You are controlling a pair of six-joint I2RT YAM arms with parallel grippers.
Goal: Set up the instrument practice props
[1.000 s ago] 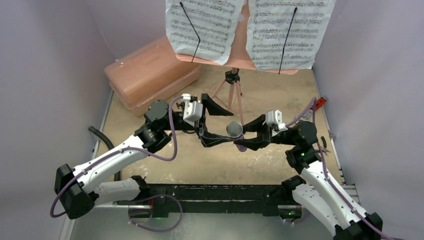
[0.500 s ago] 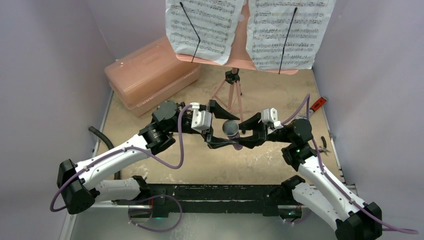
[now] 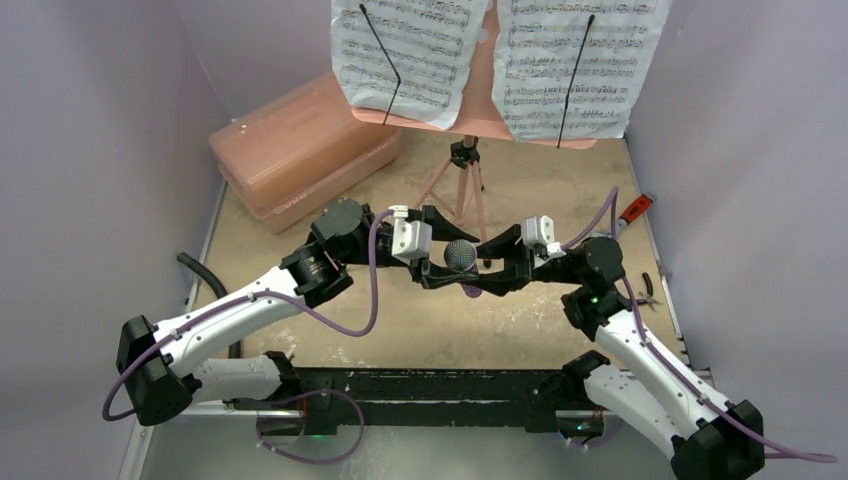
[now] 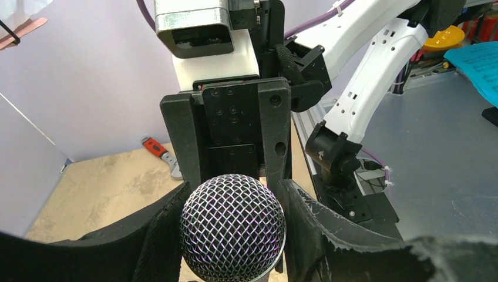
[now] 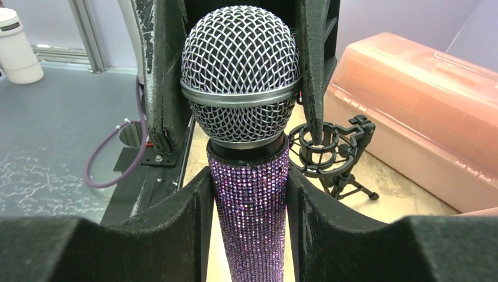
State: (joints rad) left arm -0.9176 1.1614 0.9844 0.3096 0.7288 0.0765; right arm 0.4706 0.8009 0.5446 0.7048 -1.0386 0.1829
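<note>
Right claw (image 5: 249, 182): clamped on the microphone (image 5: 251, 235) at its handle, one black finger pressed to each side.
Left claw (image 4: 232, 202): about half apart, bracketing the mesh head (image 4: 233, 226); touching it or just clear, cannot tell.
Microphone's place: held in the air between both claws, above the middle of the surface (image 3: 400, 335), head towards the left arm.
Textures: rounded silver wire mesh with a metal ring; handle studded with purple glitter; claw fingers matt black with rough edges.
Music stand (image 3: 482, 75): at the far edge, on thin pink tripod legs; left page (image 3: 405, 55) and right page (image 3: 575, 65) on its desk, each white and crossed by a thin black arm.
Mini tripod (image 5: 332, 150): small and black, ring-shaped shock mount on splayed legs, on the surface near the pink case (image 3: 300, 145).
Room: bare sandy surface in front of the arm bases; walls close on left and right; red-handled tool (image 3: 637, 208) by the right wall.
</note>
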